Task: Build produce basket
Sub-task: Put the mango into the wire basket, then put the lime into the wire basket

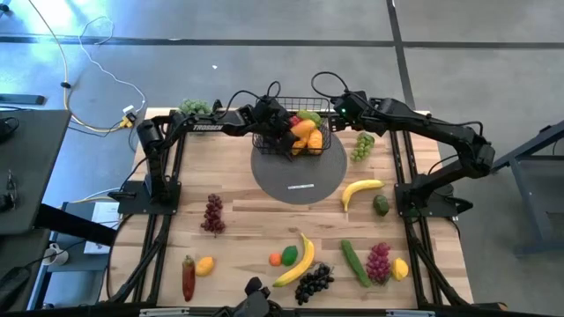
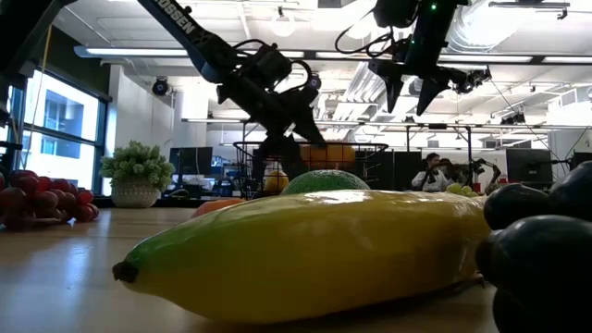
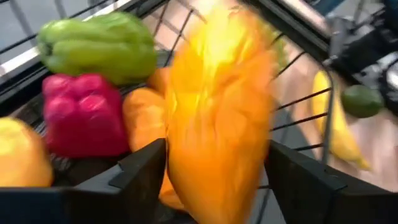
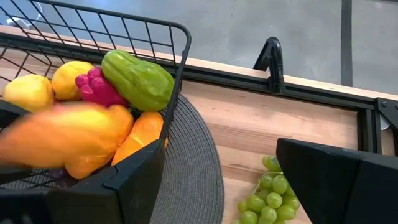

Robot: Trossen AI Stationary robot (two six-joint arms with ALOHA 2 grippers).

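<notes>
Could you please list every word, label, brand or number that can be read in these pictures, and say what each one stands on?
"TROSSEN": white letters on the left dark robot arm, high view.
"OSSEN": the visible end of the same brand word on that arm, low view; the start is cut off.
A small white label on the round grey woven mat: too small to read.
No readable text in either wrist view, nor on the black wire-mesh basket or the toy produce.

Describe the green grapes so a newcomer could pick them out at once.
Start at the black wire basket on the grey round mat at the table's far edge. Just right of the mat, under the right gripper, lies the green grape bunch. It is the only pale green cluster; the other grapes are purple or black.
</notes>
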